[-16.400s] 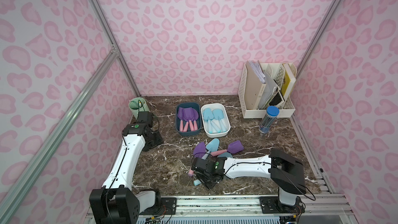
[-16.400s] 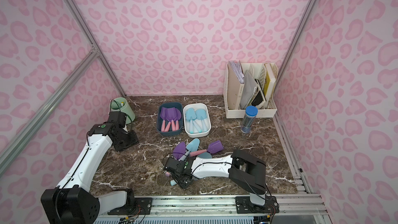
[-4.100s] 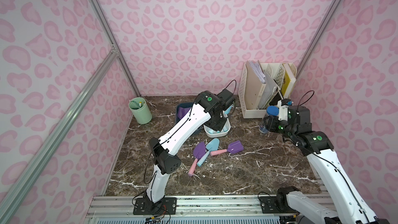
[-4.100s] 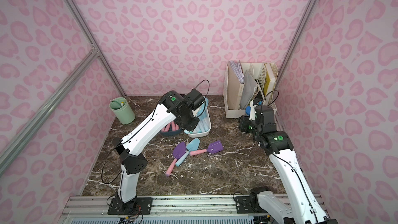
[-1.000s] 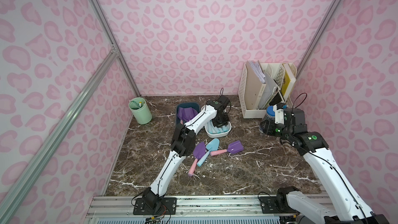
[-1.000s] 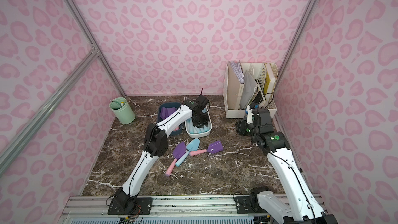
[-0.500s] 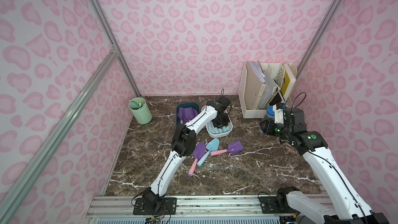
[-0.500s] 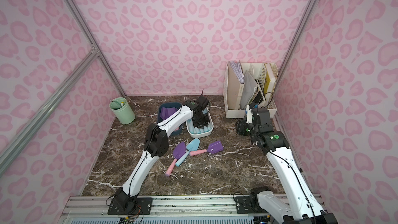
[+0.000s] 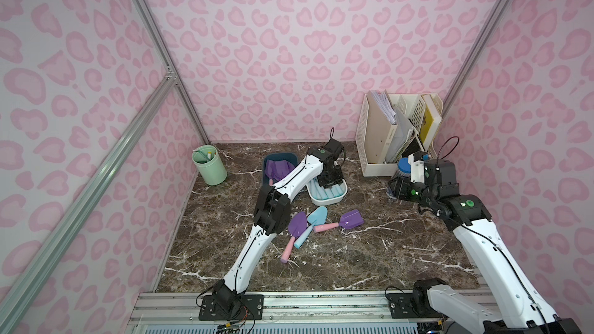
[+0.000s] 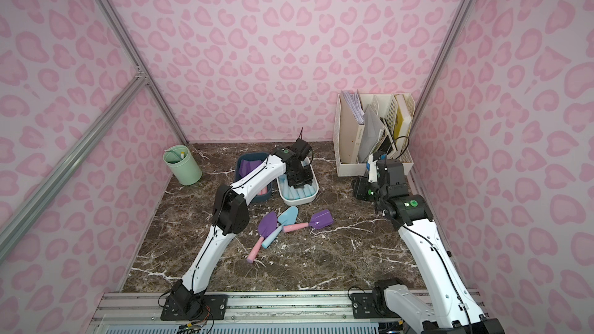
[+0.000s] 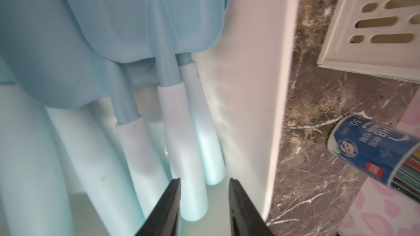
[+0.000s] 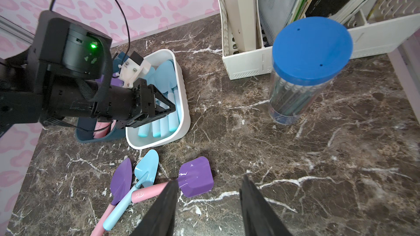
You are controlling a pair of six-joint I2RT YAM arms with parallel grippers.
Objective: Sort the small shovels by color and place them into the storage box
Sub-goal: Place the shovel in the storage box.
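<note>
Now the blue shovels [image 12: 163, 101] lie in the white box [image 9: 334, 200], handles side by side, and the purple ones [image 9: 278, 168] lie in the dark box [image 9: 279, 156] just beside it. Three more are on the bench [image 9: 369, 252] in front of the boxes: a purple leaf-blade [image 9: 297, 224] and a blue one [image 9: 316, 216] overlapping, and a purple square-blade [image 9: 352, 219] whose pink handle reaches them. The left jaws hang low inside the white box, parted, with the end of one blue handle [image 11: 193, 196] between them but not pinched. I judge it released, so the step in hand is letting go of a blue shovel. To do it well the jaws should open clear of the handle and rise straight up. The box wall is close on one side and other handles crowd the other, so a sideways pull could drag a shovel out or shove the box. The right jaws, apart and empty, hover over the bench near the square-blade, beside the pen canister [image 12: 306, 64] in front of the file rack [image 9: 395, 130]; any swing toward the pile should mind that canister. The left arm [image 9: 295, 178] reaches across the dark box, close to the pile. A green cup [image 9: 209, 168] stands well apart in the back corner.
</note>
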